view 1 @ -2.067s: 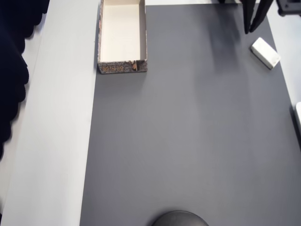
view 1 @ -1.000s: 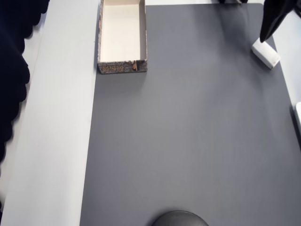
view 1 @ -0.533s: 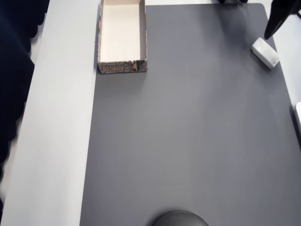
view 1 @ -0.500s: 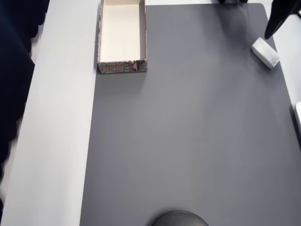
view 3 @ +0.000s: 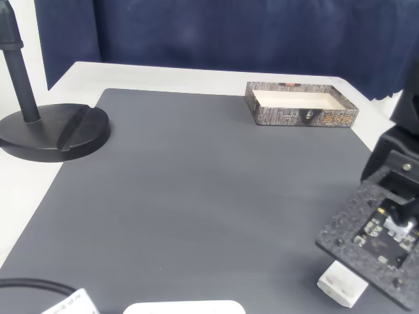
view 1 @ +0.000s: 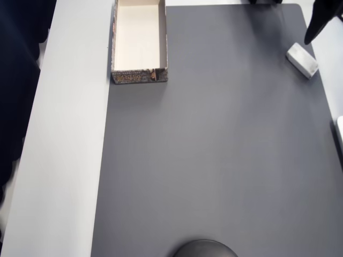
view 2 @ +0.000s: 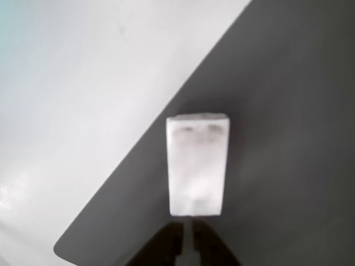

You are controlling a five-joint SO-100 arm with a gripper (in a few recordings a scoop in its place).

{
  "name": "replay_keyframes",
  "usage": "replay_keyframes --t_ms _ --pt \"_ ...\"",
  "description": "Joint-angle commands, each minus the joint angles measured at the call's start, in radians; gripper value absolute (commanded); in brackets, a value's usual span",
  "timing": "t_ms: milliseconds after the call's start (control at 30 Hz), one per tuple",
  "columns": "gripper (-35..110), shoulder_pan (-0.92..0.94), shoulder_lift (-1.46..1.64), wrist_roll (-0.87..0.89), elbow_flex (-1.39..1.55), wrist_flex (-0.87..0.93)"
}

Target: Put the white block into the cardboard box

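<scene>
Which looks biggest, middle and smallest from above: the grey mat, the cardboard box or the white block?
In the overhead view, largest to smallest:
1. The grey mat, covering most of the table.
2. The cardboard box, at the mat's top left.
3. The white block, at the mat's right edge.

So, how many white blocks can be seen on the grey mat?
1. The white block lies near the right edge of the grey mat in the overhead view, just below the gripper, far from the cardboard box. Others may be hidden beyond the frame.
</scene>
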Motion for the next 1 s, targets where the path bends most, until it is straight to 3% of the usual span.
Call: replay_keyframes --t_ms 0,967 --pt "-2 -0.009 0.026 0.009 -0.015 -0.006" --pt "4 0.003 0.038 0.009 -0.005 0.038"
